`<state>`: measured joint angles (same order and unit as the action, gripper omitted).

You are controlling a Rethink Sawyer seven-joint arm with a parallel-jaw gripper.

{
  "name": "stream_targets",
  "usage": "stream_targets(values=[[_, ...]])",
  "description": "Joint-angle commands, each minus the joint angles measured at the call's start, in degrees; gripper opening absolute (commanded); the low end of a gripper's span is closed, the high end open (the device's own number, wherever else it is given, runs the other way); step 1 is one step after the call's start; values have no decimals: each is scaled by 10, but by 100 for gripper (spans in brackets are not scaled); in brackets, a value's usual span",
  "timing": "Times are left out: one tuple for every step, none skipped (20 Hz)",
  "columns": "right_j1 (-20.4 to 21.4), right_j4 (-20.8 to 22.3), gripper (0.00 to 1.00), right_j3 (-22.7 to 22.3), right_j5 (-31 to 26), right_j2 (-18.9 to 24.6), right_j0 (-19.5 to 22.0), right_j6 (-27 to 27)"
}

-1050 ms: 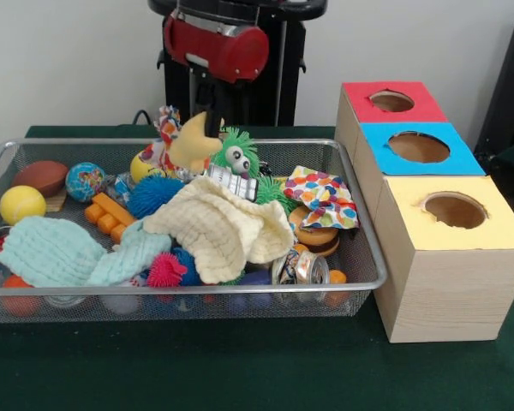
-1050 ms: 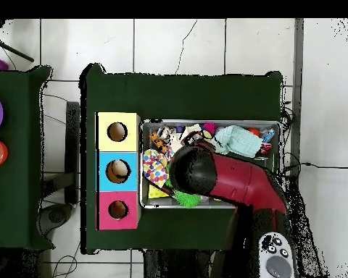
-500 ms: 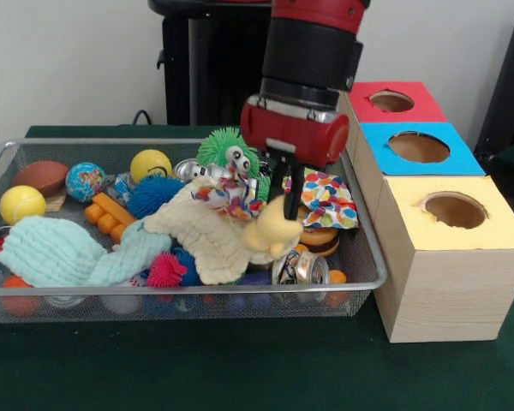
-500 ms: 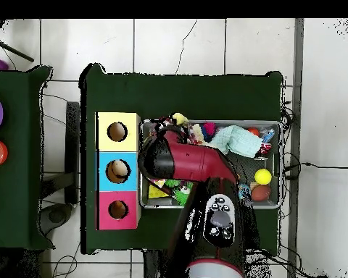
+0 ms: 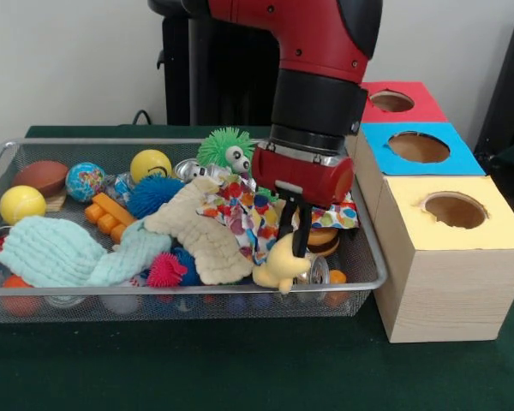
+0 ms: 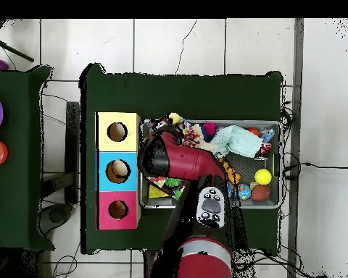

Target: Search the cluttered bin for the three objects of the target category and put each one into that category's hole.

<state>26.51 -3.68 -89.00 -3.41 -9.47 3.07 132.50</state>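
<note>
A yellow soft toy [image 5: 278,265] is pinched by the claw [image 5: 293,244] over the wire bin's [image 5: 360,282] front corner, near the yellow-topped box [image 5: 450,257]. Because it is gripped only at its top, it could be dropped or snagged on the rim.

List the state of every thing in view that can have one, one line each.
gripper: shut on the yellow plush toy, low over the bin's near right corner.
yellow plush toy: held, hanging at the bin's near rim.
wire bin: full of clutter.
cream cloth: crumpled on the pile.
mint cloth: bunched at the left.
yellow box hole: open.
blue box hole: open.
red box hole: open.
</note>
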Motion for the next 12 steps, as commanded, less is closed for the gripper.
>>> stream_targets(values=[[-40,-60,0,5,31,16,-20,121],[-32,-64,0,-5,29,22,-21,122],[-19,-66,0,-18,24,32,-18,122],[-5,-68,0,-32,16,41,-16,121],[10,-72,0,-46,6,50,-14,121],[21,-76,0,-58,-1,53,-17,124],[33,-83,0,-70,-8,52,-22,129],[44,-89,0,-80,-17,52,-26,131],[56,-96,0,-90,-26,52,-30,133],[72,-102,0,-101,-38,55,-31,132],[88,-107,0,-112,-51,59,-29,129],[104,-111,0,-123,-63,66,-25,125]])
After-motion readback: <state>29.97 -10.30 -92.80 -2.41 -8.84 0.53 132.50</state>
